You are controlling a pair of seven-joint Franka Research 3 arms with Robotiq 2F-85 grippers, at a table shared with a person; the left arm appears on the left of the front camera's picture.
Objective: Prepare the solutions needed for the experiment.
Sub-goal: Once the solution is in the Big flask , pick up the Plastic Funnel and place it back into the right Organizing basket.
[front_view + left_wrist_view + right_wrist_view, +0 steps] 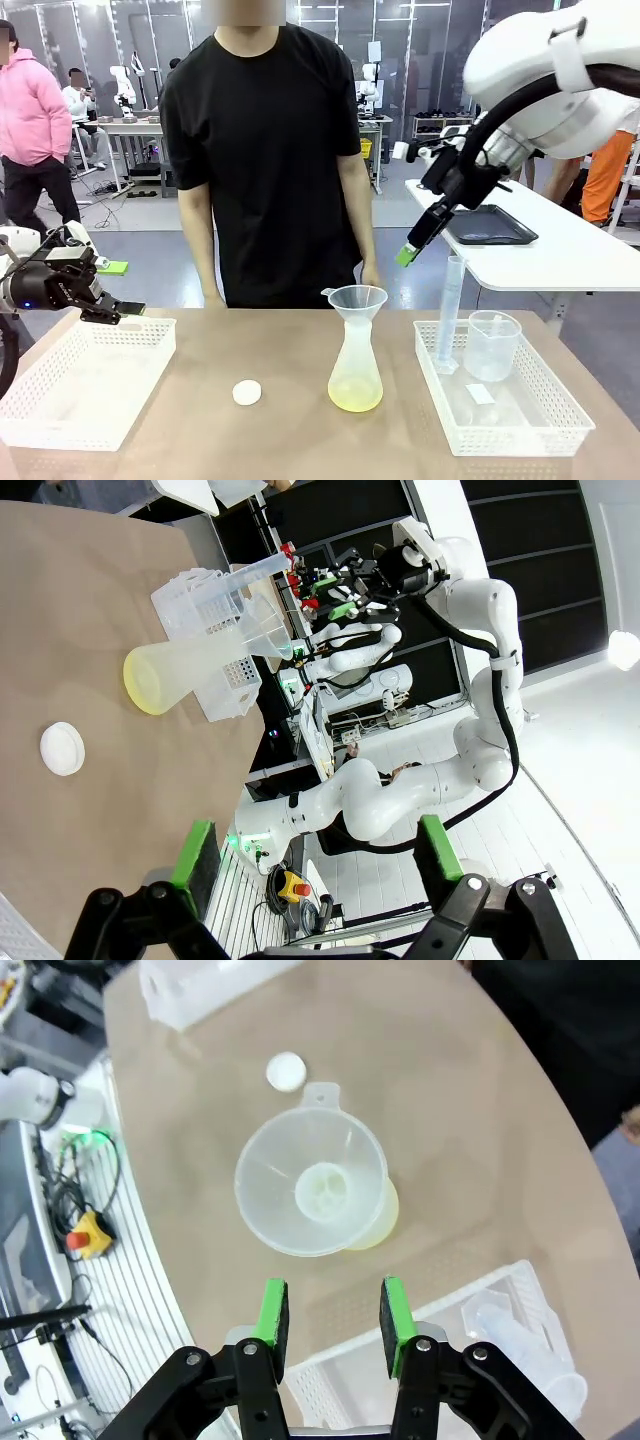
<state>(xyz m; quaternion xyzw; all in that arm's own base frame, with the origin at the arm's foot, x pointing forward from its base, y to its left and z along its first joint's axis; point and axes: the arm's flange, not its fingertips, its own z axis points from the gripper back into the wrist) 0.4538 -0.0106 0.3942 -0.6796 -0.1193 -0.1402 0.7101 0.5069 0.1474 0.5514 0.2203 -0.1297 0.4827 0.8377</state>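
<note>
Raised high, right gripper [406,256] hangs right of and well above the flask [355,362], pads a narrow gap apart, nothing between them. In its wrist view the funnel [312,1192] mouth lies ahead of the fingers, well apart from them. Wide open and empty, left gripper [124,308] hangs well above the far rim of the left basket [135,388], well apart from the flask. Thin pale yellow layer in the bottom of the frosted conical flask is the solutions [355,399], mid table, funnel seated in the neck. White cap [247,392] lies flat on the table [270,445] near the flask's left side, not touching. Left basket shows bare mesh floor. Right basket [500,447] holds a tall graduated cylinder [450,305] upright at its far left corner and a clear beaker [492,346] just beside it, plus a small flat clear piece on the floor, can't tell what. Bare tabletop between the two baskets on both sides of flask and cap, and along the near edge. Person [265,150] stands at the far edge behind the flask
</note>
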